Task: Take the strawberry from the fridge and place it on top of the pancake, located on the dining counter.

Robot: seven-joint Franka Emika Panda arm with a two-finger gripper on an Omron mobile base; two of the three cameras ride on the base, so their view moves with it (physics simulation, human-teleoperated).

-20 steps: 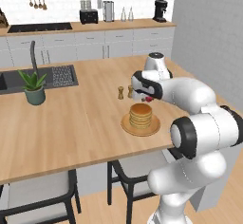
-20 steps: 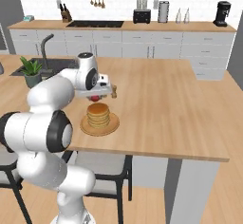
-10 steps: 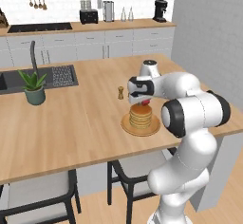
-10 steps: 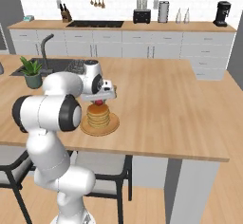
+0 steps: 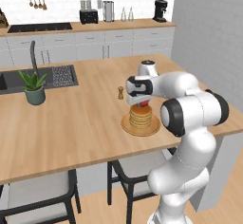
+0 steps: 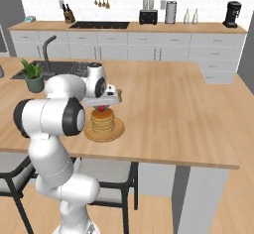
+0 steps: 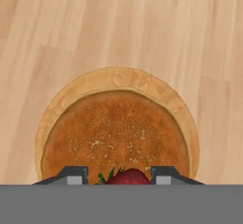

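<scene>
Now, gripper [image 7: 119,174] pinching strawberry [image 7: 128,177] at frame bottom, just above pancake [image 7: 114,135] on dining counter [image 7: 190,38]: best lower straight, release gently at stack centre.

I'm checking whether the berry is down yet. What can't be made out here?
- Whether the strawberry touches the pancake: in the hand view the bottom edge cuts it off; in the base views it is too small.
- End effector grip: fingertips barely show.
</scene>
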